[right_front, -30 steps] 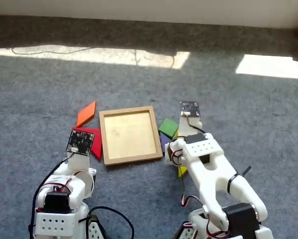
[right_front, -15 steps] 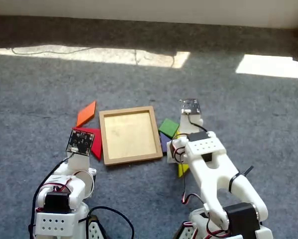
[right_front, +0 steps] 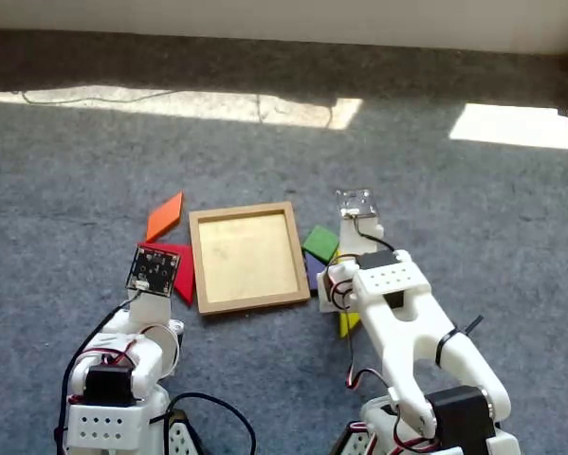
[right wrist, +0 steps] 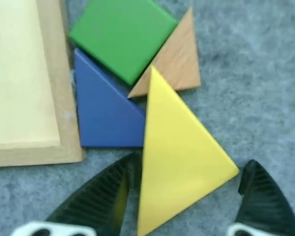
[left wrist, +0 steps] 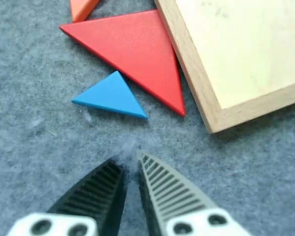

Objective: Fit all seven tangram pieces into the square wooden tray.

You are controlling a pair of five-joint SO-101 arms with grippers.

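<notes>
**Barely begun: all seven pieces lie outside the tray as I line up on the first**

Poised over the grey carpet, my right gripper has its jaws spread wide to either side of the yellow triangle, closed on nothing yet. By my reading this is the opening pick. The wooden tray holds no piece, so the whole fitting job is still ahead.

The yellow triangle lies just beside the tray, on my right arm's side. Its long edge touches the dark-blue triangle, which sits between it and the tray's rim. The green square and the tan triangle meet its far tip.

The next move, as I judge it, calls for settling lower and closing on the yellow piece's edges. It must lift without dragging the dark-blue neighbour along. Thin, flat wood on carpet gives my jaws little to bite, so a slip is the risk.

On the tray's other side my left gripper hangs above the carpet, its jaws drawn almost together and holding nothing. The light-blue triangle lies near its tips. Beyond that is the red triangle, one edge against the tray, and past that the orange piece.
</notes>
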